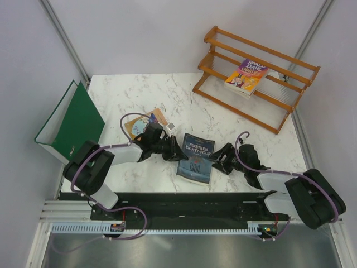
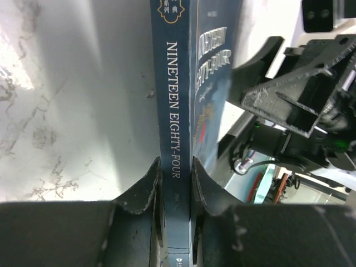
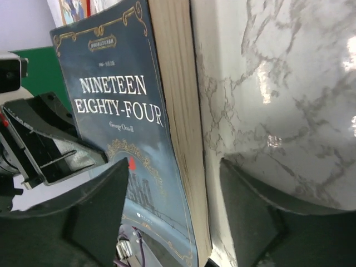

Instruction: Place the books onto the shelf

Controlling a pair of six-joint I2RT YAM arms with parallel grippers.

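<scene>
A dark blue book (image 1: 195, 158) titled Nineteen Eighty-Four is held up at the front middle of the marble table (image 1: 122, 95). My left gripper (image 1: 175, 151) is shut on its spine (image 2: 177, 111), one finger (image 2: 146, 186) pressed against each side. From the right, my right gripper (image 1: 220, 159) is open and straddles the book's page edge (image 3: 178, 111), with a gap on both sides. On the orange-brown shelf (image 1: 262, 50) at the back right leans a purple-and-yellow book (image 1: 247, 76). A tan book with a round picture (image 1: 138, 126) lies partly under my left arm.
A large green ring binder (image 1: 72, 123) stands open at the table's left edge. White walls close in the table on the left, back and right. The shelf fills the back right corner.
</scene>
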